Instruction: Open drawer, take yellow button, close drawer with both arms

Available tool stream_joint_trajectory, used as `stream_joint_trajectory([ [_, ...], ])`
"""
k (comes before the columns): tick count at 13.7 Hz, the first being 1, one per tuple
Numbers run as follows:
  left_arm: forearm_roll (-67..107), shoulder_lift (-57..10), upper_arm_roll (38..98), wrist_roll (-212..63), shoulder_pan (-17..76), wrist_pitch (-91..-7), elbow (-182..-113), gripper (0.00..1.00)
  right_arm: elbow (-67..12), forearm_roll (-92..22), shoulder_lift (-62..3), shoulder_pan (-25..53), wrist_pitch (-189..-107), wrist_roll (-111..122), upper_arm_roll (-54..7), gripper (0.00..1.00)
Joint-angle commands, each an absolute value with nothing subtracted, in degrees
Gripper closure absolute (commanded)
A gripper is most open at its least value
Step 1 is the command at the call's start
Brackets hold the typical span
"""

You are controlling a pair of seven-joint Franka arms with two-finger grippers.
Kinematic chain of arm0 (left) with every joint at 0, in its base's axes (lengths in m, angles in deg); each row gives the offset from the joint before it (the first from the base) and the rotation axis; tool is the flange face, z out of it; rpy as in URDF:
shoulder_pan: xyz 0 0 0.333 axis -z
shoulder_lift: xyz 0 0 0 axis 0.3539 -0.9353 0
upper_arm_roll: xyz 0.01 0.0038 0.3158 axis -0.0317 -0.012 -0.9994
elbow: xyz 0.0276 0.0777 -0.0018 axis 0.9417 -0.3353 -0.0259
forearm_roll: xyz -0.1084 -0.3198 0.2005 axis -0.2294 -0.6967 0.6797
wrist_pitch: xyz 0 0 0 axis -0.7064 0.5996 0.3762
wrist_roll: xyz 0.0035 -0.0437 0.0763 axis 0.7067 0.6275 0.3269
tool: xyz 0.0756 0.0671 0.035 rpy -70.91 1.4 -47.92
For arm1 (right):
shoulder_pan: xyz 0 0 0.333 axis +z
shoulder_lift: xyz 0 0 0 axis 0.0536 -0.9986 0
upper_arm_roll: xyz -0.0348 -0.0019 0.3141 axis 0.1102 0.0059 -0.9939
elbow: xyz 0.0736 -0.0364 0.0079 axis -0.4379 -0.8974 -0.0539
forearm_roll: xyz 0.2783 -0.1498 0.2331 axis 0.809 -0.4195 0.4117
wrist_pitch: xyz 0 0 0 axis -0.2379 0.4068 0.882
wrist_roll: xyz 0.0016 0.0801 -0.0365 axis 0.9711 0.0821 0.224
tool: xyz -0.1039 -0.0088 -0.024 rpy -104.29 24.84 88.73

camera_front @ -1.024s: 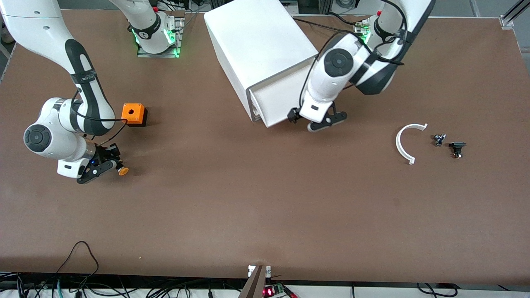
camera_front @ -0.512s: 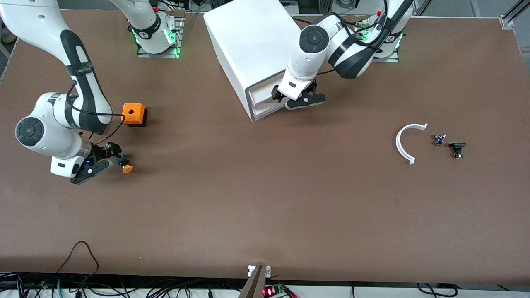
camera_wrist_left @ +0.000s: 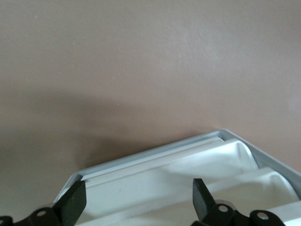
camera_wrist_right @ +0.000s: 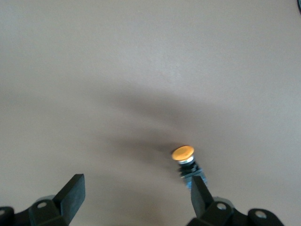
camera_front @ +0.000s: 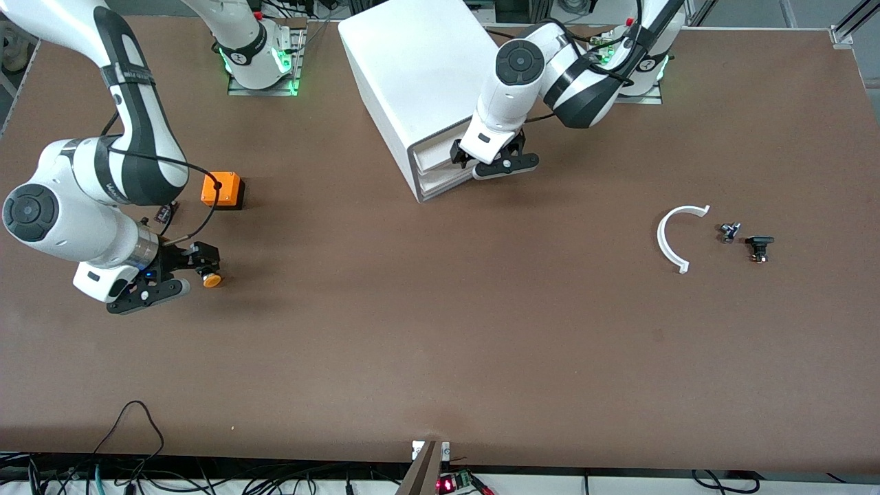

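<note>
The white cabinet (camera_front: 426,69) stands at the table's robot end. Its uppermost drawer (camera_front: 440,157) sits pushed in, level with the grey front rim. My left gripper (camera_front: 493,162) is open right in front of that drawer. In the left wrist view the open left gripper (camera_wrist_left: 136,205) spans the drawer front (camera_wrist_left: 155,181). The button (camera_front: 211,280) lies on the table toward the right arm's end, on its side, orange cap toward the front camera. My right gripper (camera_front: 180,275) is open well above the table beside it. In the right wrist view the button (camera_wrist_right: 184,154) lies next to one fingertip (camera_wrist_right: 197,190), unclamped.
An orange cube with a hole (camera_front: 221,190) sits on the table farther from the front camera than the button. A white curved piece (camera_front: 670,237) and two small black parts (camera_front: 729,232) (camera_front: 759,247) lie toward the left arm's end.
The left gripper pushed the drawer into the cabinet and has stayed at its front. The right gripper opened, let go of the button on the table and rose well clear.
</note>
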State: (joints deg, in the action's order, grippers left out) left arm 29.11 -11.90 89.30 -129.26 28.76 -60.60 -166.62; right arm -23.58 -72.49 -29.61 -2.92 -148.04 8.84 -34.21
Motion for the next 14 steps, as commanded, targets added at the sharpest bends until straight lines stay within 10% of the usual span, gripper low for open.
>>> stream_joint_trajectory([
  [1,29.80,-10.10,92.23,-129.19,28.64,-59.33,-167.95,0.00,-17.26,-72.91,-29.37,-3.42,-139.85,-4.34,-37.92,0.00],
  [7,30.50,-8.69,90.39,-129.46,25.92,-57.75,-167.42,0.00,-8.18,-78.80,-24.63,-1.22,-127.42,-8.70,-38.20,0.00],
  [14,30.15,-6.93,71.61,-119.65,24.60,-57.14,-158.64,0.00,-8.79,-78.45,-17.77,-1.40,-126.81,-8.70,-29.34,0.00],
])
